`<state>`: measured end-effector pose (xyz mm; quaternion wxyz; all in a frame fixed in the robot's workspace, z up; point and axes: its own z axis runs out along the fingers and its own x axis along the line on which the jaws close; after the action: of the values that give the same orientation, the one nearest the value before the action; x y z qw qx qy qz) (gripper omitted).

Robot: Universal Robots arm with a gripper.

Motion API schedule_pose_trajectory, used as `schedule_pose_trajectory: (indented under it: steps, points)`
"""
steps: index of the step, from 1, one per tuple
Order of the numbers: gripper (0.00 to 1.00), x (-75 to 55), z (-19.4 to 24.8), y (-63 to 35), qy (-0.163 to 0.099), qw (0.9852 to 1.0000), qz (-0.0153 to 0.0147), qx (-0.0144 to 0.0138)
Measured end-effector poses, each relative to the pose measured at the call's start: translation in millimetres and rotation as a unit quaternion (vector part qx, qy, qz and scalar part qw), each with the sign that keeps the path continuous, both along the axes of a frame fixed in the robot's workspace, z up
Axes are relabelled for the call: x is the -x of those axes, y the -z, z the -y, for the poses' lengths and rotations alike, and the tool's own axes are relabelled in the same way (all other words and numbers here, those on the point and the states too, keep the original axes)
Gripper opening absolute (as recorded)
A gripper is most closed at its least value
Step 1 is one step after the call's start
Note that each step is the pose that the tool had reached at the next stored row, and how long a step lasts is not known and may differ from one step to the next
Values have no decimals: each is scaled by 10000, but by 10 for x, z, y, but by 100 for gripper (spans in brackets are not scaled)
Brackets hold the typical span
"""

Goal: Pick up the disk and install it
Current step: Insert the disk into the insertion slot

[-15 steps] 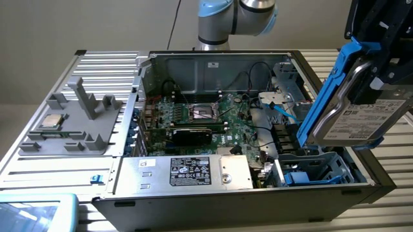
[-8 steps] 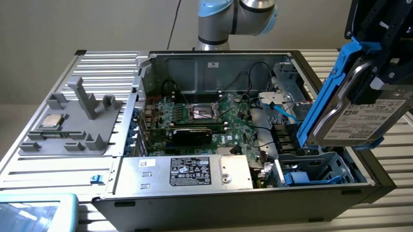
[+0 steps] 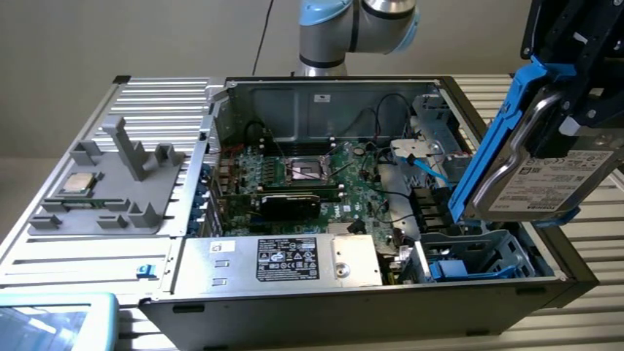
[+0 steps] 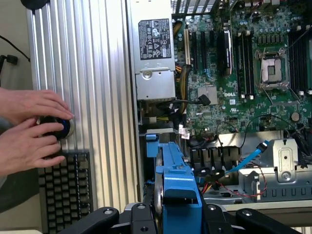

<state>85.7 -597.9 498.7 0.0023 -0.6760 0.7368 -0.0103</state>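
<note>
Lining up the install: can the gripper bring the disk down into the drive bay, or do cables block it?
Probably yes. The gripper holds the disk upright just above the drive bay, whose top looks open; the blue cable lies beside it, not across.

- Disk [image 3: 546, 172]: silver, white label, blue frame. Stands on edge, tilted, clamped in the black gripper [image 3: 575, 110], above the blue bay [image 3: 473, 256] at the open computer case's [image 3: 292, 311] corner on the exterior view's right.
- Case: sits on the ribbed metal desk [image 3: 88, 259]. Holds a circuit board [image 3: 322, 183] and a silver box [image 3: 292, 259].
- Grey holder [image 3: 107, 190] carrying a chip [image 3: 78, 183]: near the desk's edge, exterior view's left.
</note>
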Motion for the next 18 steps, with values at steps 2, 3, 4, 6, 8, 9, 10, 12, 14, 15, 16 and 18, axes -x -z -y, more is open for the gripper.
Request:
schedule_pose_trajectory:
  steps: [2,3,4,6,8,9,10,12,14,15,16,18]
  points:
    - [37,0,0,1,0,10000,0,0]
    - [37,0,0,3,0,10000,-1,0]
    - [37,0,0,8,0,10000,-1,0]
    - [37,1,-3,23,0,10000,-2,0]
    - [37,6,-12,44,-1,10000,-2,4]
    - [37,7,-16,54,-4,10000,-6,7]
    - [37,9,-23,64,-12,10000,-10,10]
    - [37,16,-30,79,-44,10000,-16,12]
    - [37,18,-31,91,-99,9999,-27,10]
    - [37,19,-32,94,-127,9999,-37,10]
    - [37,21,-32,93,-147,9999,-39,12]
    - [37,21,-33,94,-156,9999,-40,15]
